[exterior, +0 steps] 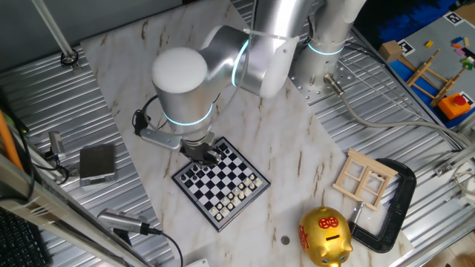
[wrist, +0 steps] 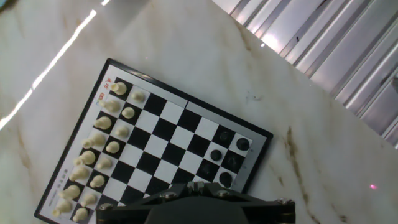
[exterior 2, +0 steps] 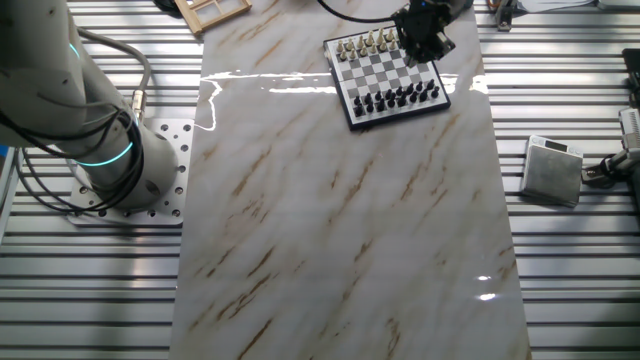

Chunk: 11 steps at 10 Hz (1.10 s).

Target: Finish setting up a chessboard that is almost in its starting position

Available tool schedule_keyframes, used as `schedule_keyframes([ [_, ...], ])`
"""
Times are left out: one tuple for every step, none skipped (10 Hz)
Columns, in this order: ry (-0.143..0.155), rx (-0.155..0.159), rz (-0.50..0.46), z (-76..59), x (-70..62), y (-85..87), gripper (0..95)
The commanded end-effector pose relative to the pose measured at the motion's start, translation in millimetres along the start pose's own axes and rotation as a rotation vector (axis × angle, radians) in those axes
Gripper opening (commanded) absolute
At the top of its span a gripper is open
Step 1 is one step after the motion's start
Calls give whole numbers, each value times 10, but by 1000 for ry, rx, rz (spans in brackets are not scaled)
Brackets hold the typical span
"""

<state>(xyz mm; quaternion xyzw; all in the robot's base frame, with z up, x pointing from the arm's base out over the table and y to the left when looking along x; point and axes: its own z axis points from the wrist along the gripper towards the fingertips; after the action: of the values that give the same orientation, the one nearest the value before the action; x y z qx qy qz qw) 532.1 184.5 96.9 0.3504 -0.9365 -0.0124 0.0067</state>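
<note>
Hand view: chessboard (wrist: pixel 163 132) flat on marble table (wrist: pixel 186 56), cream pieces in two rows along one edge; hand (exterior: pixel 202 150) low over its black-piece side, gripper closed

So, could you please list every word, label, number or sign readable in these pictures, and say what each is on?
Red character on the golden piggy bank: a sign is there, too blurred to read.
Small red and dark print on the chessboard rim, at its corner and along the edge in the hand view: too small to read.
Black-and-white square marker tags on the far bench: patterns, no text.
Nothing else legible.
</note>
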Motion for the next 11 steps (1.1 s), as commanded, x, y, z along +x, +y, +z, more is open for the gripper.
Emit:
schedule_keyframes([
  [2, -16, 24, -5, -2, 4, 0],
  [3, -10, 76, -5, -2, 4, 0],
  [2, -7, 114, -5, -2, 4, 0],
  [2, -6, 117, -5, -2, 4, 0],
  [5, -2, 128, -4, -11, 20, 0],
  [8, -2, 121, -29, 85, -63, 0],
  [9, -6, 91, -45, 214, -221, 0],
  [10, -9, 53, -48, 362, -424, 0],
  [10, -11, 8, -51, 508, -631, 0],
  [9, -12, -21, -49, 598, -751, 0],
  [5, -10, -49, -31, 667, -815, 0],
])
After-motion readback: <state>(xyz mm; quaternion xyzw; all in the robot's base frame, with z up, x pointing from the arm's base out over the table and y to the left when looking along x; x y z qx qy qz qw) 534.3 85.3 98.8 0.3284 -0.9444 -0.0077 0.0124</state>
